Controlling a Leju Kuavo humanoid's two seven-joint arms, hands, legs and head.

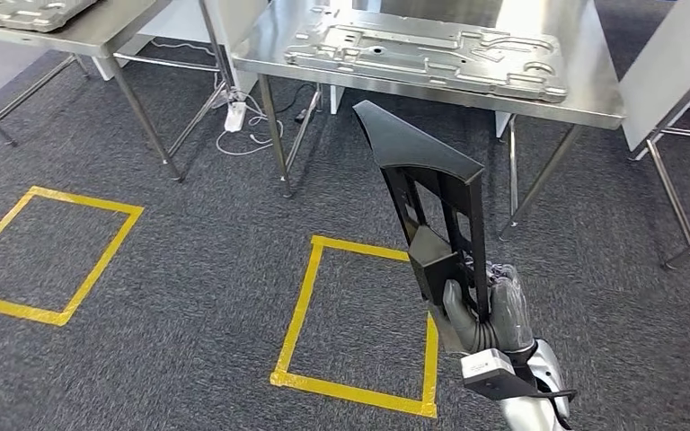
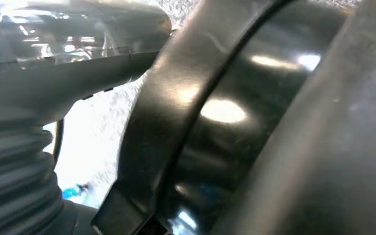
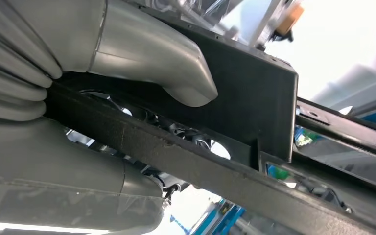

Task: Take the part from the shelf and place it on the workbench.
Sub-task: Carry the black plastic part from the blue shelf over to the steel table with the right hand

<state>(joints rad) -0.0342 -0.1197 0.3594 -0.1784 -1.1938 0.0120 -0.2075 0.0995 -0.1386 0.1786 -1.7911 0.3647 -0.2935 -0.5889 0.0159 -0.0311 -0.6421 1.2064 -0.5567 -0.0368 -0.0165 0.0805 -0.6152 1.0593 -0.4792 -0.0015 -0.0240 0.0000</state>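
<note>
Your right hand (image 1: 490, 310) is clamped on the black part (image 1: 431, 193), gripping its lower end. The part stands nearly upright above the hand, its wide end tipped toward the steel workbench (image 1: 593, 90), over the grey carpet (image 1: 189, 269) and short of the bench. In the right wrist view the thumb (image 3: 176, 73) presses on a flat black plate of the part (image 3: 254, 107) and the fingers (image 3: 78, 181) wrap a bar from the other side. A stamped metal panel (image 1: 431, 54) lies on the workbench. A yellow tape square (image 1: 301, 310) sits on the carpet just left of the hand. Left hand (image 2: 54, 73): you can't tell its state, just a grey ribbed cover against dark glossy surfaces.
</note>
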